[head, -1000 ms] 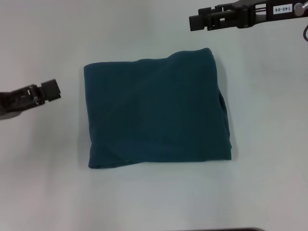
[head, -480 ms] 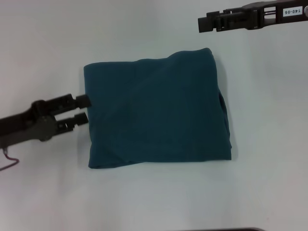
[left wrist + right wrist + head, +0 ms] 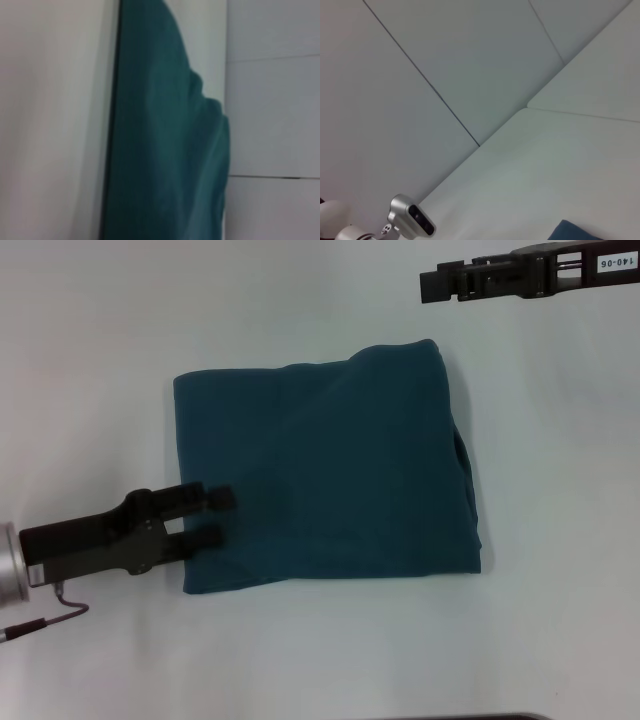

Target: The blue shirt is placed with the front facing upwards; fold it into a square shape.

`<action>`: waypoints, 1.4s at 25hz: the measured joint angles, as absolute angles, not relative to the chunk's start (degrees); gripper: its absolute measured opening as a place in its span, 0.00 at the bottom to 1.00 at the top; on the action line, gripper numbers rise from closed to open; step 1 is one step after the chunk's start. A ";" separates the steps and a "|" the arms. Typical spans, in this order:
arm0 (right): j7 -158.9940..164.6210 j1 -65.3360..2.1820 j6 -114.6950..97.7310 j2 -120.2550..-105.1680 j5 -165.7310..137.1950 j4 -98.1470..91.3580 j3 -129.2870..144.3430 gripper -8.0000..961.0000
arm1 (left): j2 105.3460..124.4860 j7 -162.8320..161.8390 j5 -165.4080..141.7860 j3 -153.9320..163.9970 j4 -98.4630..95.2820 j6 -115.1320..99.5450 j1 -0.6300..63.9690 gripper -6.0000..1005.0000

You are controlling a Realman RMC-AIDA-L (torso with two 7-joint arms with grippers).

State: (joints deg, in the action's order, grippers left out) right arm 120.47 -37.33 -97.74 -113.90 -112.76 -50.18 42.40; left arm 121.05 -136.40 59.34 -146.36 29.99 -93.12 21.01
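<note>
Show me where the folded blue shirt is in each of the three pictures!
Head view: the folded dark teal-blue cotton shirt lies mid-picture on the white table, the left end effector at its near-left edge.
Left wrist view: the shirt fills a tall central band.
Right wrist view: only a corner shows at the bottom edge.
Shared landmark: the white table.

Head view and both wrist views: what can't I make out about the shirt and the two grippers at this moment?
- Blue shirt: its print and neck label, folded inside in every view.
- Left gripper: whether its open jaws touch the cloth; the head view looks straight down on it and the left wrist view shows the cloth but not the jaws.
- Right gripper: the jaws' state, seen edge-on in the head view.
</note>
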 joint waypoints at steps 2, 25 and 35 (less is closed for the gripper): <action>120.46 -37.30 -97.66 -113.82 -112.76 -50.05 42.34 0.81 | 120.96 -136.64 59.37 -145.45 30.26 -92.72 21.06 0.73; 75.58 -26.50 -103.90 -119.82 -117.21 -41.17 47.51 0.81 | 120.96 -80.74 56.00 -145.16 35.96 -107.47 17.47 0.74; 67.85 -24.43 -102.63 -119.58 -117.37 -32.18 47.40 0.81 | 121.49 -80.14 54.63 -145.29 36.26 -105.23 18.21 0.74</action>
State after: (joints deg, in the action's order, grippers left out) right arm 67.85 -24.43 -102.63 -119.58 -117.37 -32.18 47.40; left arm 121.49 -80.14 54.63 -145.29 36.26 -105.23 18.21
